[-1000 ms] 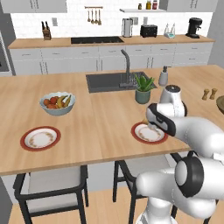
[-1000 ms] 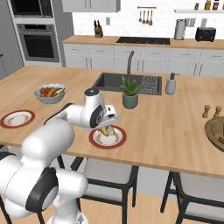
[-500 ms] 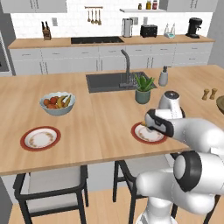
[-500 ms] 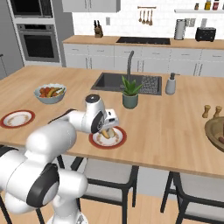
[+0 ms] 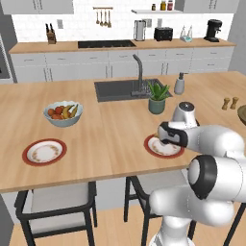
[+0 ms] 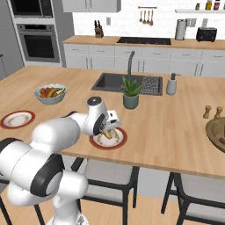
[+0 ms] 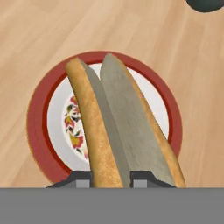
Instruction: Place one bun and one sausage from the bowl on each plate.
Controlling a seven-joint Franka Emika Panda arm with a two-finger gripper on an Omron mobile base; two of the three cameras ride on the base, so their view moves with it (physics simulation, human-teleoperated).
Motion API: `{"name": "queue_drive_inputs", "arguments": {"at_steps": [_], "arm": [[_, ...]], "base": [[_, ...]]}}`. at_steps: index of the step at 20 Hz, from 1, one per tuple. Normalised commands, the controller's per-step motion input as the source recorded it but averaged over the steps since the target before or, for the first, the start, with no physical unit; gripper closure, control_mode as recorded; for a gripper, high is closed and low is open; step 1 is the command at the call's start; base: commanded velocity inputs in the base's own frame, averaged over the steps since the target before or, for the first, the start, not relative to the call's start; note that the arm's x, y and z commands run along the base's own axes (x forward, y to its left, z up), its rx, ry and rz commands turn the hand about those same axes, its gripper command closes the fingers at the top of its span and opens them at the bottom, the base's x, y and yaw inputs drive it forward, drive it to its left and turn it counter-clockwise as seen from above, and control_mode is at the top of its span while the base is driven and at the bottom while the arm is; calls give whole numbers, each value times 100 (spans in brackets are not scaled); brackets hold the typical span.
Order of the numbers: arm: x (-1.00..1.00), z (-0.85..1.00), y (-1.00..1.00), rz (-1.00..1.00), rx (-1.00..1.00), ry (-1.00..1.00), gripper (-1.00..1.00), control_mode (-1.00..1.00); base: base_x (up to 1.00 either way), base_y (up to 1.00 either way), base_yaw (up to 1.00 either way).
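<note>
One split bun (image 7: 118, 131) pinched in tool (image 7: 111, 178), lengthwise outward, over red-rimmed plate (image 7: 37, 131)

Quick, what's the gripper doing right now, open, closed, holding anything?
Gripper: shut on the bun, held over the red-rimmed plate.
</note>
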Motion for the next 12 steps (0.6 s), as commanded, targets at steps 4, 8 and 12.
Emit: {"name": "queue_drive_inputs", "arguments": {"at_steps": [4,8,12], "arm": [[23,0,-7,0,0,0,100,-100],[19,0,-2,0,0,0,100,-100],[21,-2,-7,0,0,0,100,-100]], "base": [[0,0,0],[0,0,0],[0,0,0]]}}
